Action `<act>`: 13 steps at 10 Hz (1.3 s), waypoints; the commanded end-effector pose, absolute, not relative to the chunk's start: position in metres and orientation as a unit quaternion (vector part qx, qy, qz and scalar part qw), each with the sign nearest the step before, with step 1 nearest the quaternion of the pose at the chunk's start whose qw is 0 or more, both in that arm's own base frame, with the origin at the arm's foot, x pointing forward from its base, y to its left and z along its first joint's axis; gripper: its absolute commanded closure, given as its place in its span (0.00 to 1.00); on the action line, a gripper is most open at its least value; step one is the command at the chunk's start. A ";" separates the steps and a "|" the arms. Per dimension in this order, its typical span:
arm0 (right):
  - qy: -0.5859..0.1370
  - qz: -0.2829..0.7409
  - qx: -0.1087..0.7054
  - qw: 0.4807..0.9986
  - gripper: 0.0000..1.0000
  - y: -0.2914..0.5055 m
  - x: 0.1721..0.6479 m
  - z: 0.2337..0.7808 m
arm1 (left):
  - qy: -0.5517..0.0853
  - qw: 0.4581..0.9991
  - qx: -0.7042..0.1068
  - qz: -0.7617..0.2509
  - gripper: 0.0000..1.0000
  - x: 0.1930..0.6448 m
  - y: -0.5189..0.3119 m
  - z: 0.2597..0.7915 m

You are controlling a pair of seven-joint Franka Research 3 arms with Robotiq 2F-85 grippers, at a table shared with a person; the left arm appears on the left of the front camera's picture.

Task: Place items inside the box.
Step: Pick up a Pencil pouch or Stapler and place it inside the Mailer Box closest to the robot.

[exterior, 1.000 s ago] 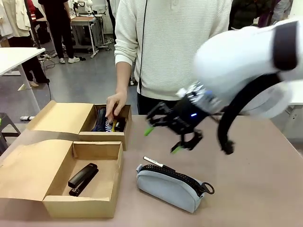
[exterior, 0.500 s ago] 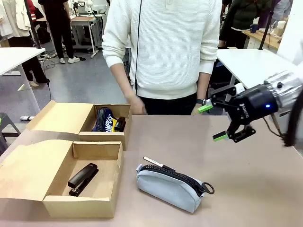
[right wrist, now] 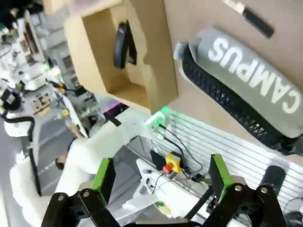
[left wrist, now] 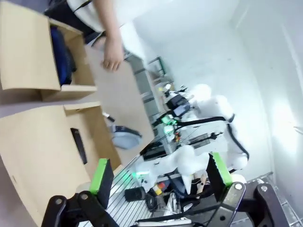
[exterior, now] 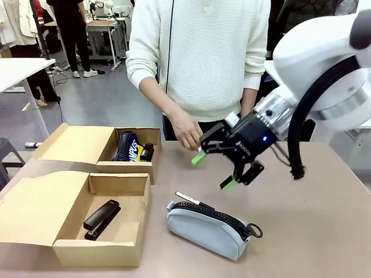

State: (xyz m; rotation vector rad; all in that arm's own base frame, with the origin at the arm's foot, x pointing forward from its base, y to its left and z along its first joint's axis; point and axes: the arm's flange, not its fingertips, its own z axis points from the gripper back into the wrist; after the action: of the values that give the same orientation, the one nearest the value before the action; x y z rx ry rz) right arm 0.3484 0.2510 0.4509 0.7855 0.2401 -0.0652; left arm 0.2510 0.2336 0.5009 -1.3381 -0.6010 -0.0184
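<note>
**Box** (exterior: 98,253): the wider cardboard one, at the near left of the worktop (exterior: 307,231), with its flap folded open to the left. It holds one black stapler (exterior: 101,219) lying on the floor of the box. The contents are unchanged over the last second.

**Grey pouch** (exterior: 208,229): printed "CAMPUS", lying on the worktop just right of the box. It is zipped, outside the box, and has not moved.

**White marker** (exterior: 188,198): lies just behind the pouch, also outside the box and in the same spot as before.

**Right tool** (exterior: 213,172): jaws wide and empty. Half a second ago it stood out by the far right edge. It has now swung back over the middle and hangs above and beyond the marker and pouch. This looks like a fresh approach to one of those two, though nothing has been gripped yet.

**Left tool** (left wrist: 160,175): jaws wide, holding nothing, high up and well clear of the box.

**Person's hand** (exterior: 186,134): a second ago it was inside the smaller box (exterior: 152,168). It is now withdrawn and hangs at the far edge, close to the right tool's upper finger.

**Smaller box**: holds a blue pouch (exterior: 126,147).
</note>
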 end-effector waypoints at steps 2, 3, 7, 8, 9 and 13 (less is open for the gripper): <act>0.111 -0.053 0.493 0.861 0.00 0.122 0.344 0.465 | -0.260 0.762 -0.593 -0.010 0.00 0.264 0.220 0.485; 0.133 -0.053 0.537 0.832 0.00 0.070 0.333 0.456 | -0.260 0.762 -0.593 -0.010 0.00 0.264 0.220 0.485; 0.035 -0.226 0.728 0.646 0.00 -0.116 0.273 0.383 | -0.260 0.762 -0.593 -0.010 0.00 0.264 0.220 0.485; 0.086 -0.057 0.680 0.726 0.00 -0.061 0.291 0.445 | -0.260 0.762 -0.593 -0.010 0.00 0.264 0.220 0.485; 0.086 -0.057 0.680 0.726 0.00 -0.061 0.291 0.445 | -0.260 0.762 -0.593 -0.010 0.00 0.264 0.220 0.485; 0.086 -0.057 0.680 0.726 0.00 -0.061 0.291 0.445 | -0.260 0.762 -0.593 -0.010 0.00 0.264 0.220 0.485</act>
State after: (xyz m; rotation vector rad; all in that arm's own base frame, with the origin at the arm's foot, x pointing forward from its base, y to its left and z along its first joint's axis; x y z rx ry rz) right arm 0.2904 -0.0524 0.4446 1.4871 0.2152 -0.1118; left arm 0.2671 0.2222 0.4849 -1.2952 -0.5536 -0.0100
